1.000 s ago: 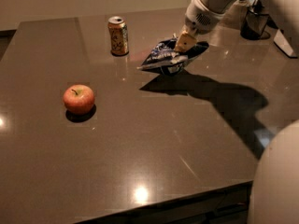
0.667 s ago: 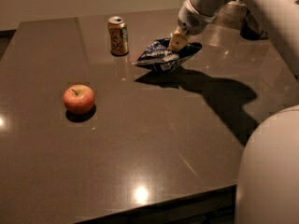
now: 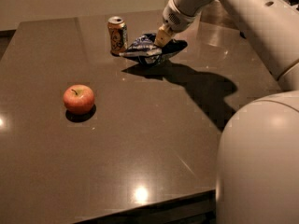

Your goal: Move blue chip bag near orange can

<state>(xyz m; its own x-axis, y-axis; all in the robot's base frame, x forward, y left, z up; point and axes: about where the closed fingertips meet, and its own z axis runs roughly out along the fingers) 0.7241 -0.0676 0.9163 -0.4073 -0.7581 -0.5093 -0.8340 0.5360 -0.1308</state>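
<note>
Camera view shows the claw [image 3: 162,37] closed on the crinkly dark blue foil chip bag [image 3: 148,49], held just beside the small orange-gold drink can [image 3: 117,35] (close to the dark surface [image 3: 140,139]), so a push toward it could tip the can.

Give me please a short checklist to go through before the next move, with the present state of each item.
1. Grasp: ok. The gripper is shut on the top of the blue chip bag.
2. Bag near the orange can: ok. The bag's left tip lies just in front of the can's base; whether they touch, cannot tell.
3. Can upright: ok.
4. Bag resting on the table and not hanging: cannot tell. A dark shadow hides its underside.
5. Apple out of the way: ok. It sits well apart, nearer the camera and to the left.
</note>
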